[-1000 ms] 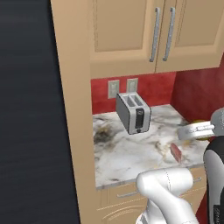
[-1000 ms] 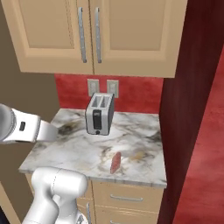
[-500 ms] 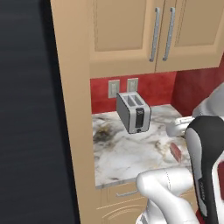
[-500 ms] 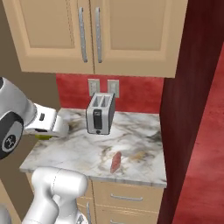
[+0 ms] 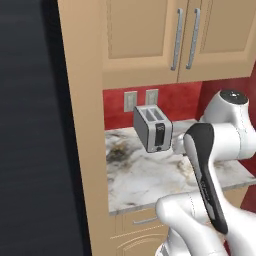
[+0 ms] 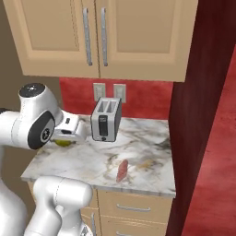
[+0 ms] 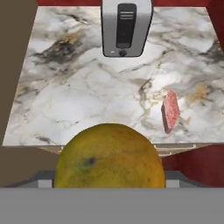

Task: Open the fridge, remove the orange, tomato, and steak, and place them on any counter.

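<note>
The orange [image 7: 109,155] fills the lower middle of the hand view, sitting between the two sides of the claw [image 7: 109,183]. The claw stands wide and is closed around this round fruit, so it carries the orange. The fruit is yellowish-orange with a small dark spot on its left part; being round, it has no clear long axis. In the right base view a small part of the orange [image 6: 63,142] shows under the white hand, at the left middle of the frame, above the left end of the surface [image 6: 87,161].

The steak [image 7: 170,111] lies flat on the marbled surface [image 7: 87,96] at the right middle of the hand view. It is a narrow pinkish-red slab, and its long axis runs nearly from top to bottom of that frame, leaning a little to the left at the lower end. In the right base view the steak [image 6: 122,171] is at the lower middle of the frame, near the front edge of the surface, with its long axis pointing from the front edge toward the back wall.

A steel toaster [image 6: 106,119] stands upright at the back of the surface, well apart from the steak. The dark fridge [image 5: 35,125] takes the left part of the left base view, its door open.
</note>
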Controlling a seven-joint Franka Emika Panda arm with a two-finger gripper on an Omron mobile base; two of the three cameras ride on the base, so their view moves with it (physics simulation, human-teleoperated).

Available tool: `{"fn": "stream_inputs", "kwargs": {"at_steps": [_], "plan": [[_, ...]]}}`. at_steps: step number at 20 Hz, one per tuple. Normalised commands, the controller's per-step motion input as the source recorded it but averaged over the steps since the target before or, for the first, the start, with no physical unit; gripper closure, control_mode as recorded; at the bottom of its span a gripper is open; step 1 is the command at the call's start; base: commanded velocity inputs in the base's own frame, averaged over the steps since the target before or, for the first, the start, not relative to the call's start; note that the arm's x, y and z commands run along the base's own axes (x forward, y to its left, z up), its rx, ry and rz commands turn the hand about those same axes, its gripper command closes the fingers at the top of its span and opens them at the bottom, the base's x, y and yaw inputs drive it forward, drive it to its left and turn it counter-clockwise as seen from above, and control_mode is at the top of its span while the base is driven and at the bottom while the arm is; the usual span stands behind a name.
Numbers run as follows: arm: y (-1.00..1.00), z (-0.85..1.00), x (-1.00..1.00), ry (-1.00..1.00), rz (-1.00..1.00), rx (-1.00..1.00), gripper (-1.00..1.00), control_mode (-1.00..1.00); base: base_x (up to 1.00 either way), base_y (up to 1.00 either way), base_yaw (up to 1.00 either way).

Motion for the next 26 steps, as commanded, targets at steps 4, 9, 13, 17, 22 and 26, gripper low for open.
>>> {"fn": "stream_inputs", "kwargs": {"at_steps": [4,9,13,17,22,26], "plan": [[0.0,-0.79,0.78,0.01,0.0,0.0,1.0,-1.0,0.0,0.0,0.0],[-0.01,-0.8,0.69,0.09,0.0,0.0,1.0,-1.0,0.0,0.0,0.0],[-0.04,-0.64,0.55,0.17,0.0,0.0,1.0,-1.0,0.0,0.0,0.0],[-0.16,-0.59,0.52,0.18,0.0,0.01,1.0,-1.0,0.0,0.0,0.0],[-0.21,-0.59,0.5,0.17,0.0,0.02,1.0,-1.0,0.0,0.0,0.0],[-0.19,-0.56,0.51,0.15,0.0,0.01,1.0,-1.0,0.0,0.0,0.0]]}}
